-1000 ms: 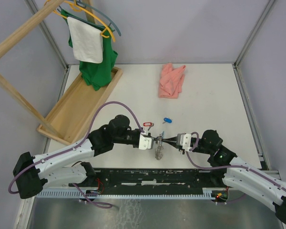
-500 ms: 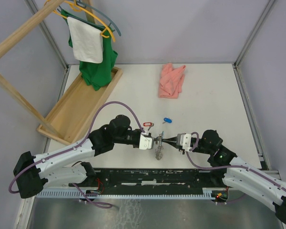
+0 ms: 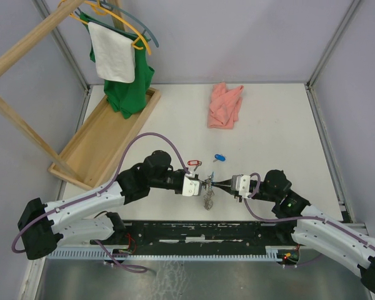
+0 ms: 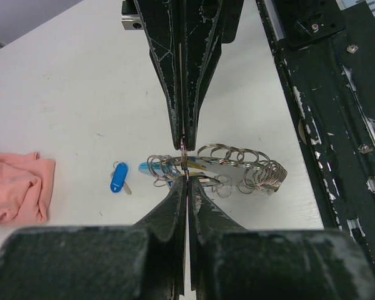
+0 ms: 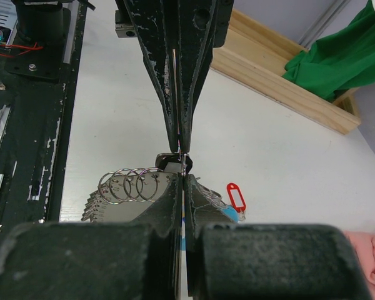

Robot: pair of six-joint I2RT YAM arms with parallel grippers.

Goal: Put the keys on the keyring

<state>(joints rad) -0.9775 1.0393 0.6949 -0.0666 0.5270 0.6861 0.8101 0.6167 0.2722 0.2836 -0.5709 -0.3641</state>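
Meeting tip to tip near the front edge of the table (image 3: 281, 137), the left gripper (image 3: 200, 185) and the right gripper (image 3: 213, 183) both have their jaws pressed together on one thin wire ring of the keyring (image 3: 207, 197). In the left wrist view that ring stands upright in the narrow gap between the two pairs of fingertips, and the remainder of the keyring spreads behind it as a fan of silvery loops with its light-blue tag (image 4: 149, 167) lying at the left end. The right wrist view shows the same loops bunched to the left of the meeting tips. Neither gripper holds a key. A blue-tagged key (image 3: 219, 157) lies flat on the table just beyond the grippers, apart from the keyring, and a red-tagged key (image 3: 194, 164) lies close beside the left wrist. Farther back, a pink cloth (image 3: 225, 105) sits crumpled mid-table, and a wooden tray (image 3: 106, 140) lies along the left side beneath a hanging green shirt (image 3: 130, 90).
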